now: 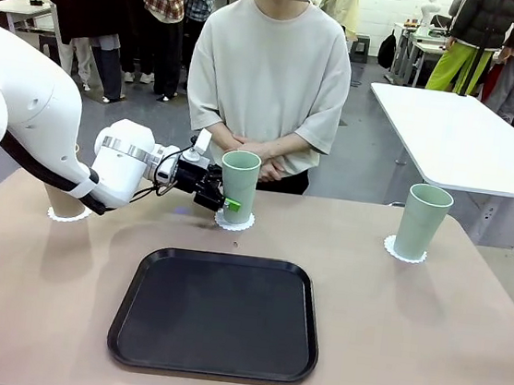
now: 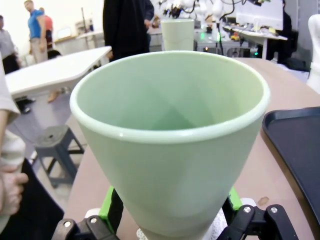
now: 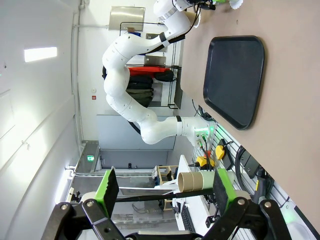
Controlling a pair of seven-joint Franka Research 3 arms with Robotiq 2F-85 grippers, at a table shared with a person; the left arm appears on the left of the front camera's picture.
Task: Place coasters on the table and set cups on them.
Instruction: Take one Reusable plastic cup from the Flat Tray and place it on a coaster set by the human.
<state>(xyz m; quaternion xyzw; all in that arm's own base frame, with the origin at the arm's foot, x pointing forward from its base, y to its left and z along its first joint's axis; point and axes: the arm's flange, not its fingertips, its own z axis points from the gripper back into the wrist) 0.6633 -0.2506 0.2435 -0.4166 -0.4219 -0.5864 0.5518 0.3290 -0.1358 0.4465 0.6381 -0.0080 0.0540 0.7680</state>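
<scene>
A black tray lies nearest on the beige-pink table, below and in front of the left gripper. That gripper's jaws straddle the lower part of a mint-green cup; in the left wrist view the green pads flank the cup on both sides, and they stand just off it, the jaws open. The cup stands upright on a white scalloped coaster. To its right, well apart, a second mint-green cup sits on its own coaster. Left of the jaws, behind the arm, a tan cup stands on a third coaster. Beyond, a person's clasped hands wait. The right gripper hangs wide open, holding nothing.
</scene>
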